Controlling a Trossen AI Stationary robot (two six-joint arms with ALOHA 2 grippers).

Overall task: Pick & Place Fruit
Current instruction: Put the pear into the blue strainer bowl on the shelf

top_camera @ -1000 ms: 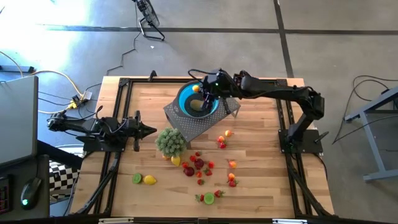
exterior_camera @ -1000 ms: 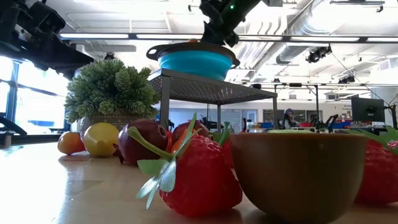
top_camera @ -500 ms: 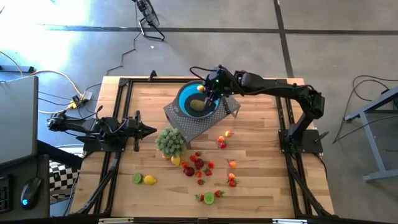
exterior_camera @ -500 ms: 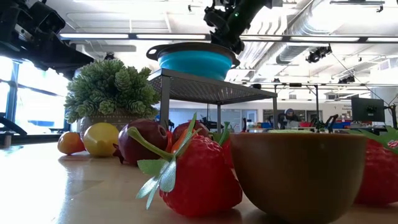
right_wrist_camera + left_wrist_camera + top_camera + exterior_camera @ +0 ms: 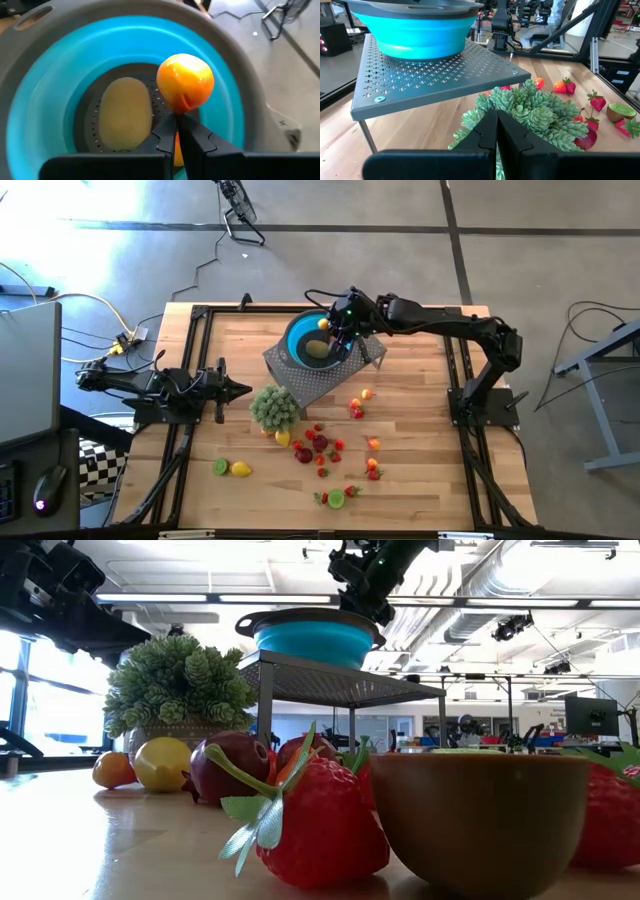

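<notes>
Right wrist view: my right claw pinches the orange fruit over the blue bowl — poised for dropping; left claw shut, idle.

Far rim of the blue bowl cut off in the left wrist view, contents hidden.

light: bright overhead strips, window glare | shadows: soft | blur: foreground strawberry
</notes>
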